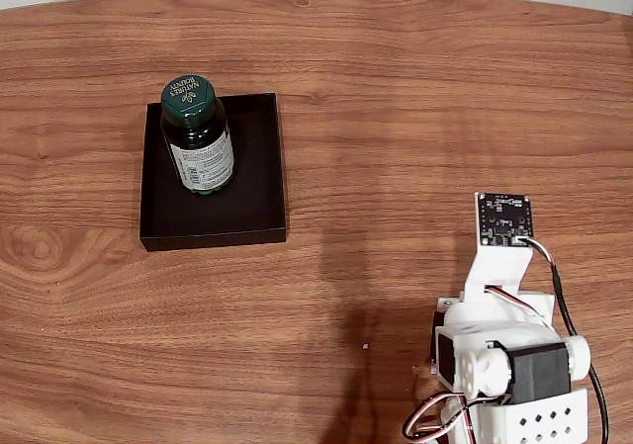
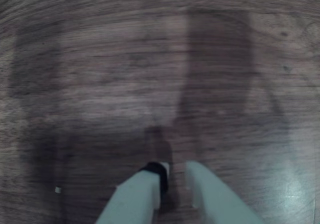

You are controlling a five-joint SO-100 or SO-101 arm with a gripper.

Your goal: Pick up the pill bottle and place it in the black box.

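The pill bottle (image 1: 199, 139), dark green with a dark green cap and a white label, stands inside the black box (image 1: 255, 172) in the fixed view, toward the box's back left part. The box lies on the left half of the wooden table. My arm (image 1: 504, 355) is folded at the lower right, far from the box. In the wrist view my gripper (image 2: 176, 170) hangs just above bare wood, its two pale fingers (image 2: 142, 194) nearly together with nothing between them.
The wooden table (image 1: 415, 118) stretches wide between the arm and the box. A small pale speck (image 1: 365, 345) lies on the wood left of the arm's base. The table's far edge curves along the top of the fixed view.
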